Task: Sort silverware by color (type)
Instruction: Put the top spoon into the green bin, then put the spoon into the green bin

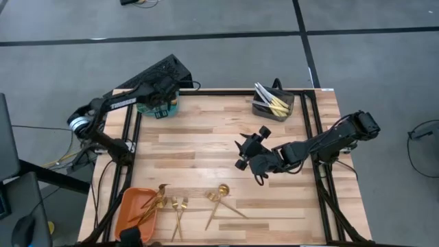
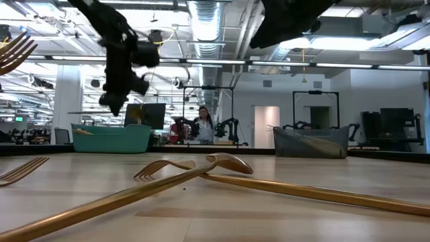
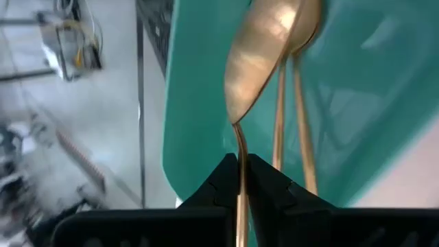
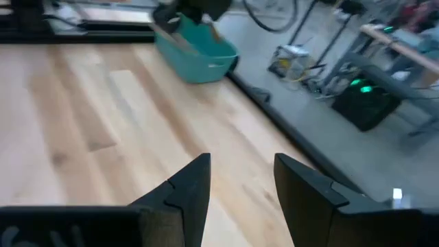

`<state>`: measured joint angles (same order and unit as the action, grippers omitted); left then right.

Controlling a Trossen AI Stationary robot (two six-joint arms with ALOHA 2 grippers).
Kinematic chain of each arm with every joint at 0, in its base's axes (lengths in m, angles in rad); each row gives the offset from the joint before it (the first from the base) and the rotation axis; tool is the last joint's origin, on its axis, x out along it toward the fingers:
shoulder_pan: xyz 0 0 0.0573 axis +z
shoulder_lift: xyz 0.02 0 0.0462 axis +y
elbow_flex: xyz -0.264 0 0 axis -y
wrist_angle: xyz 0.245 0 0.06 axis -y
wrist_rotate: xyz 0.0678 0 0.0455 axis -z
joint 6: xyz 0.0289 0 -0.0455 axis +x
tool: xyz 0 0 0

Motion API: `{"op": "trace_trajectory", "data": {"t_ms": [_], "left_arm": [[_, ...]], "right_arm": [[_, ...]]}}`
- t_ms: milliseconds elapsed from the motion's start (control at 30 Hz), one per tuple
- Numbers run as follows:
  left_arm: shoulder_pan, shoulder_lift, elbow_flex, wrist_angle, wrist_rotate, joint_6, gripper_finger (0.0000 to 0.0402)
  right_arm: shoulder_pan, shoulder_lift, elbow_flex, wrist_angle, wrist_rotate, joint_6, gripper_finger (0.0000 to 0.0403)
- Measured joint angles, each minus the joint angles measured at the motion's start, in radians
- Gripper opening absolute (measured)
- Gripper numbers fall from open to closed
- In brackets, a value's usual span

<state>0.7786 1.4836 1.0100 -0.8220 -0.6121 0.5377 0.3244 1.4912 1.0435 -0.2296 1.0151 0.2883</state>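
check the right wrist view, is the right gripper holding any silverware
No, the right gripper is open with only bare wooden table showing between its fingers.

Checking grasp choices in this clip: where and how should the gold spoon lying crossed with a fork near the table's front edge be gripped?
Grip the gold spoon on its slim handle, out where it runs clear of the fork, coming straight down from above. It lies flat on the table, so the jaws should straddle the handle across its width. The bowl end overlaps the fork and looks awkward to pinch.
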Motion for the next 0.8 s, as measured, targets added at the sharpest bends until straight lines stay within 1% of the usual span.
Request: {"op": "trace_trajectory", "data": {"t_ms": [133,233,367,500,600,667,700,733,800], "left_arm": [[0.003,0.082,0.000,0.005,-0.101,-0.054,0.0032],[0.002,0.108,0.000,0.005,-0.102,-0.060,0.0069],[0.002,0.099,0.000,0.012,-0.103,-0.070,0.0120],[0.001,0.049,0.003,-0.006,-0.117,-0.150,0.0159],[-0.023,-0.024,0.003,-0.051,-0.051,-0.254,0.0176],[-0.052,-0.086,0.003,-0.083,0.055,-0.352,0.0179],[-0.070,-0.117,0.002,-0.093,0.127,-0.404,0.0179],[-0.097,-0.148,0.000,-0.098,0.196,-0.446,0.0179],[-0.167,-0.213,-0.018,-0.092,0.304,-0.506,0.0176]], "right_arm": [[-0.010,0.000,0.000,-0.012,-0.105,0.032,0.0186],[-0.038,0.000,0.000,-0.052,-0.223,0.073,0.0186],[-0.084,0.002,-0.006,-0.082,-0.351,0.105,0.0186],[-0.114,0.002,-0.040,-0.036,-0.513,0.089,0.0185],[-0.127,0.009,-0.093,0.048,-0.664,0.091,0.0185],[-0.130,0.054,-0.134,0.162,-0.756,0.091,0.0185],[-0.130,0.074,-0.153,0.194,-0.799,0.075,0.0185],[-0.127,0.096,-0.167,0.205,-0.834,0.050,0.0185],[-0.113,0.154,-0.164,0.309,-0.882,-0.008,0.0185]]}}
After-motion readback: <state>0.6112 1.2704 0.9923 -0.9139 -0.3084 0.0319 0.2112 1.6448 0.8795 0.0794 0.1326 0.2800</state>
